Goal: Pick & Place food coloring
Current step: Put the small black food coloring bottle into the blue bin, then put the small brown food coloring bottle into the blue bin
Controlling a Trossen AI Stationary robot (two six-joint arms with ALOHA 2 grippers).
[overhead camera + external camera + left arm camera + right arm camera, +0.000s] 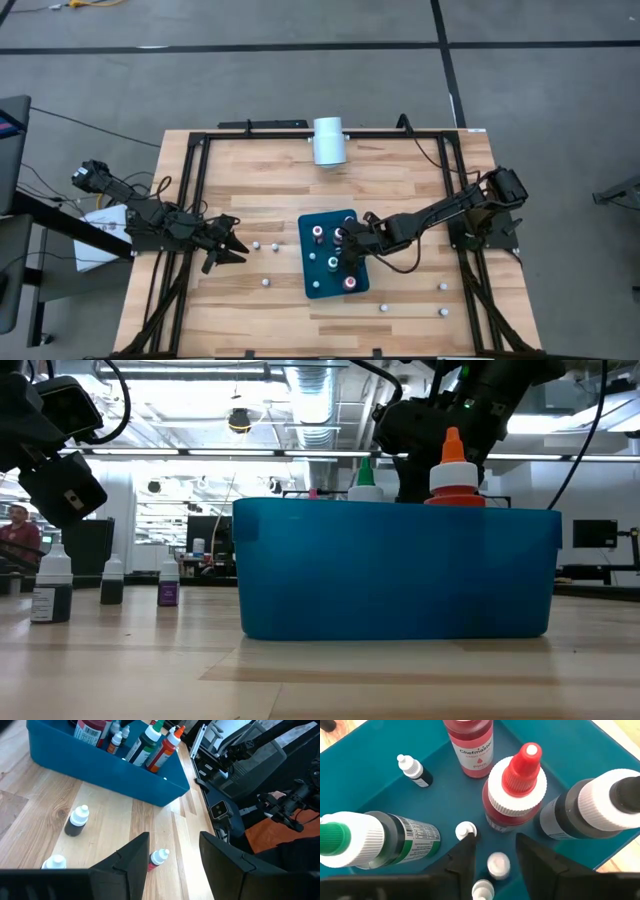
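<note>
Right wrist view shows you the right hand (492,845) parted over small bottles (498,864) inside the tray (375,785), mid-desk, gripping nothing. Your left hand (228,250) waits open near the left edge.

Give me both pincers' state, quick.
Left pincer: open, empty, above a small red bottle on the table.
Right pincer: open over the teal tray, holding nothing, small white-capped bottle between its fingers.

High: straight down over the whole desk (240,175).
Low: desk-level — tray (400,575) close up.
Wrists: angled down — same tray (385,785) shared.
</note>
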